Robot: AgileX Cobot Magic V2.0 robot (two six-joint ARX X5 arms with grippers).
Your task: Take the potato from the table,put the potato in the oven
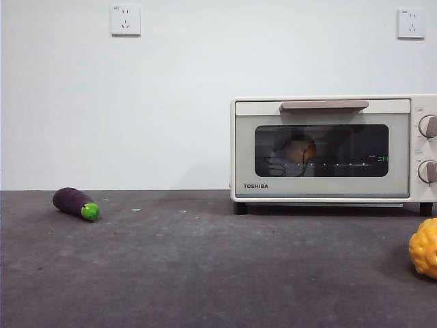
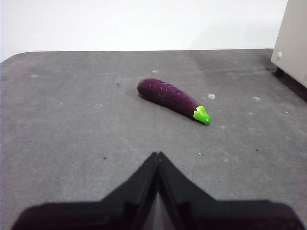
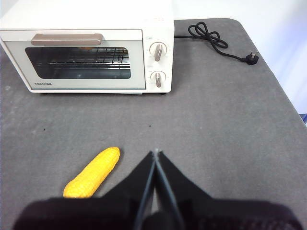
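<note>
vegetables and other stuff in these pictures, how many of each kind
eggplant: 1
corn: 1
potato, behind the shut oven door: 1
oven: 1
power cord: 1
wall sockets: 2
total: 7

My left gripper [image 2: 157, 154]: both black jaws pressed together tip to tip, holding nothing, rising from the bottom centre of its wrist frame. My right gripper [image 3: 156, 152]: jaws likewise closed to a point, empty, bottom centre of its frame. Neither arm appears in the front view.
</note>
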